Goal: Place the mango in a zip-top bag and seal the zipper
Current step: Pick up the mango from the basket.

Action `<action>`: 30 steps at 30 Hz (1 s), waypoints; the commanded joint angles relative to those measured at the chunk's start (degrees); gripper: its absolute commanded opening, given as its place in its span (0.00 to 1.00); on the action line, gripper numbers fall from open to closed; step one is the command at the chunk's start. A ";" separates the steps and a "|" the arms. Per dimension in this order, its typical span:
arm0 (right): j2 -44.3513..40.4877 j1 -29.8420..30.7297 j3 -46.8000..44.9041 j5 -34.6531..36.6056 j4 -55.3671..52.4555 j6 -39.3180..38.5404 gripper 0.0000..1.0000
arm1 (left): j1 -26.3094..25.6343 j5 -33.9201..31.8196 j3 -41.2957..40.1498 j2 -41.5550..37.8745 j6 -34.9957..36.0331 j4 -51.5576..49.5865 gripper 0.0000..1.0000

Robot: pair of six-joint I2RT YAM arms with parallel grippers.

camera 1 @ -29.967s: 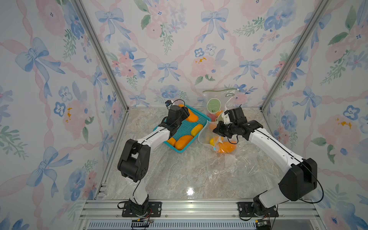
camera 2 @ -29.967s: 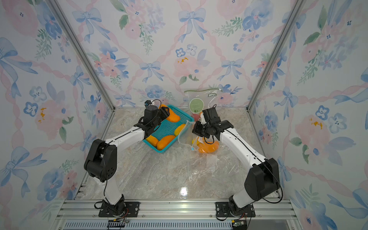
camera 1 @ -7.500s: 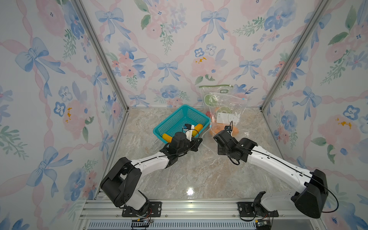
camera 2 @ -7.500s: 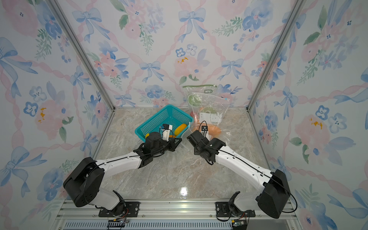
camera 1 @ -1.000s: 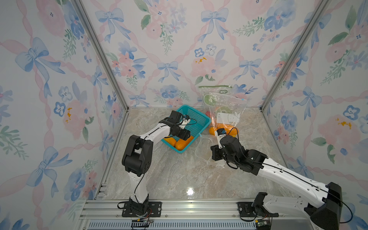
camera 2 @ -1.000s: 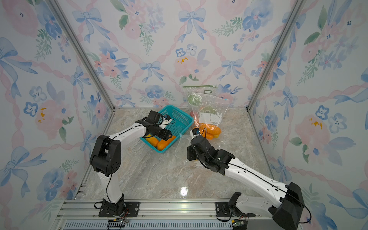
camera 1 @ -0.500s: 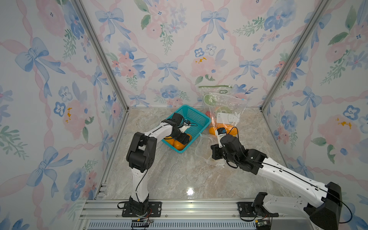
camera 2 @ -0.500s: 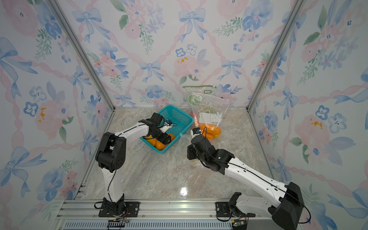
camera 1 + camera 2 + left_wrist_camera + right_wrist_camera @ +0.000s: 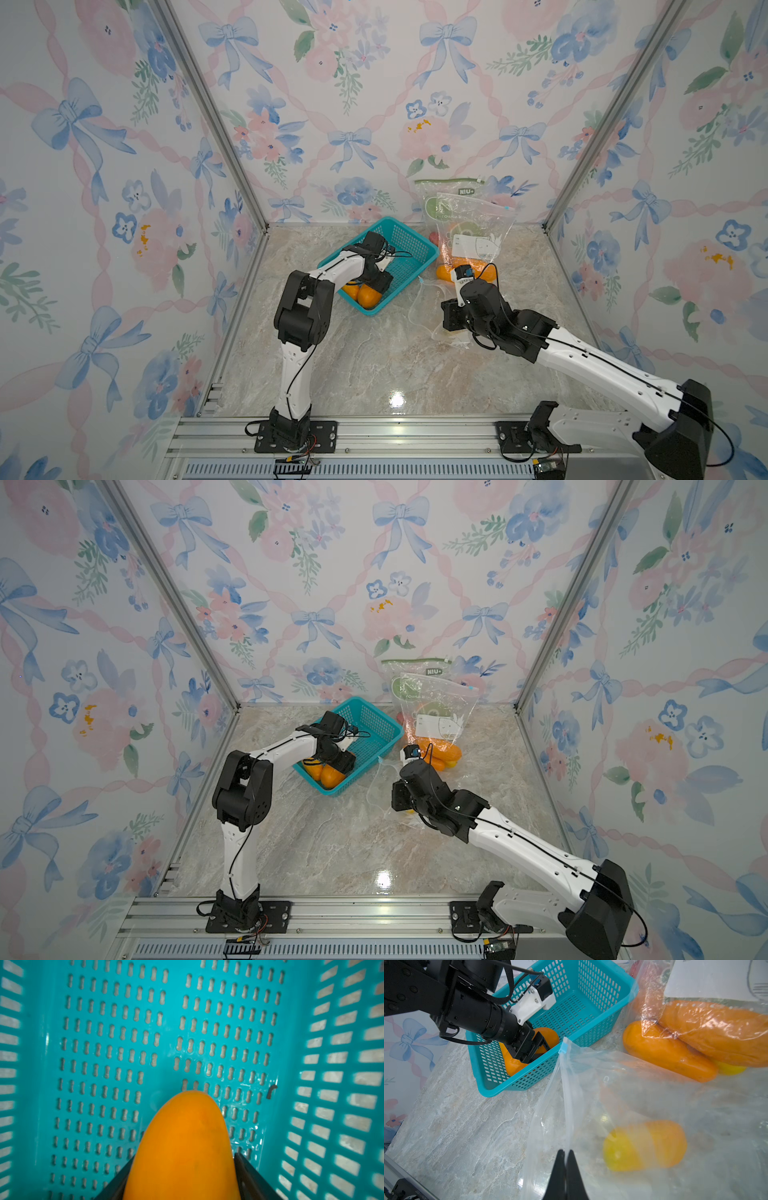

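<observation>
**A:** What is the basket (image 9: 411, 245) like?

**B:** Hard blue-green plastic, full of little holes. A smooth, egg-shaped orange mango (image 9: 185, 1147) lies in its near end. The left fingers (image 9: 541, 1042) hug it on both sides.

**A:** And the bag (image 9: 633, 1088)?

**B:** Thin, clear and crinkly. It lies on the marbled surface (image 9: 467, 1126), right of the basket. A yellow-orange mango (image 9: 645, 1145) is inside. The right fingers (image 9: 566, 1159) are clenched on its zip edge.

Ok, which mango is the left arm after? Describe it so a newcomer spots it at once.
Find the teal basket at the back of the table. At its near end, pick the mango between the left fingers. A bare mango lies beside it, with no fingers around it.
</observation>
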 commanded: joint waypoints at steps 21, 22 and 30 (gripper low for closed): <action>-2.64 -3.32 -4.32 0.68 3.00 2.63 0.00 | 3.53 4.89 -6.74 -14.62 -9.20 13.03 0.00; -2.68 -3.49 -4.48 0.66 3.03 2.71 0.00 | 3.62 4.59 -8.59 -16.27 -9.94 14.65 0.00; -1.72 -4.13 -4.14 -0.36 3.68 3.12 0.00 | 3.63 4.33 -24.76 -30.48 -16.48 29.28 0.00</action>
